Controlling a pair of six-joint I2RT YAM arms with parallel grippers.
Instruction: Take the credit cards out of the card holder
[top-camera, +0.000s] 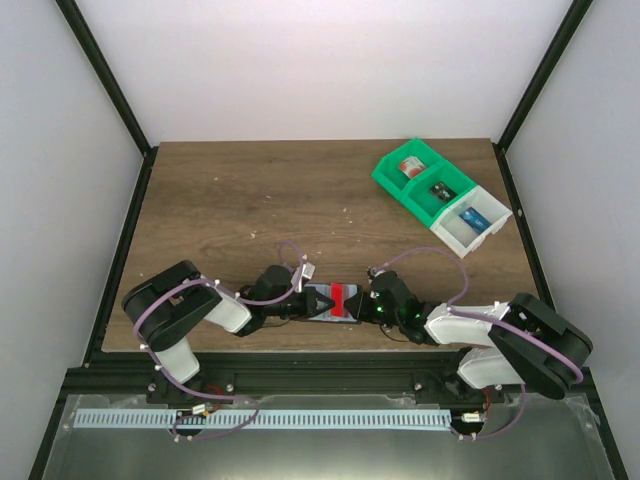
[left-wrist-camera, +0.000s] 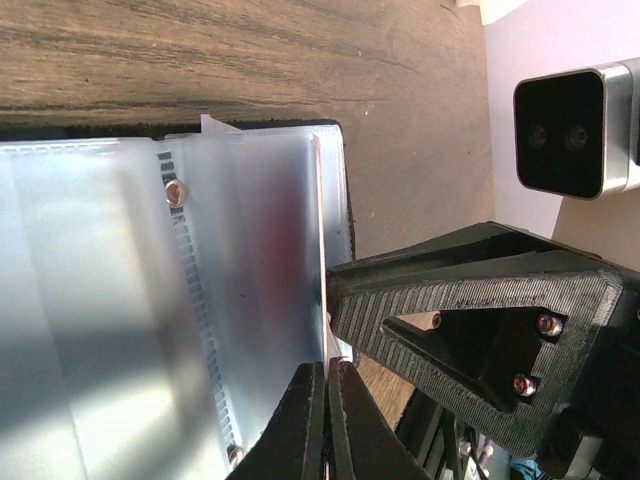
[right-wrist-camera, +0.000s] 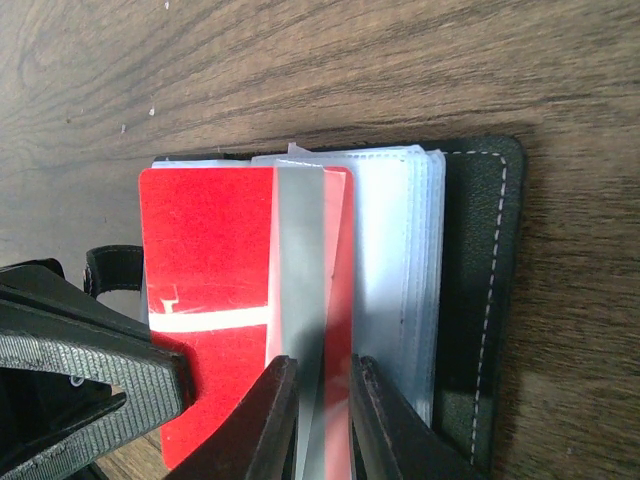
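The card holder (top-camera: 320, 300) lies open near the table's front edge, between both grippers. In the right wrist view its dark stitched cover (right-wrist-camera: 470, 300) carries a stack of clear sleeves (right-wrist-camera: 400, 250). A red card with a white stripe (right-wrist-camera: 205, 250) sticks out over them; it also shows in the top view (top-camera: 340, 297). My right gripper (right-wrist-camera: 322, 400) is part open around a raised grey sleeve strip and the red card's edge. My left gripper (left-wrist-camera: 327, 400) is shut on the thin edge of a frosted sleeve (left-wrist-camera: 250, 280). Its finger (right-wrist-camera: 80, 360) rests by the card's corner.
Two green bins (top-camera: 420, 180) and a white bin (top-camera: 472, 218), with small items in them, stand at the back right. The black frame rail (top-camera: 300, 365) runs just in front of the holder. The two grippers sit almost tip to tip.
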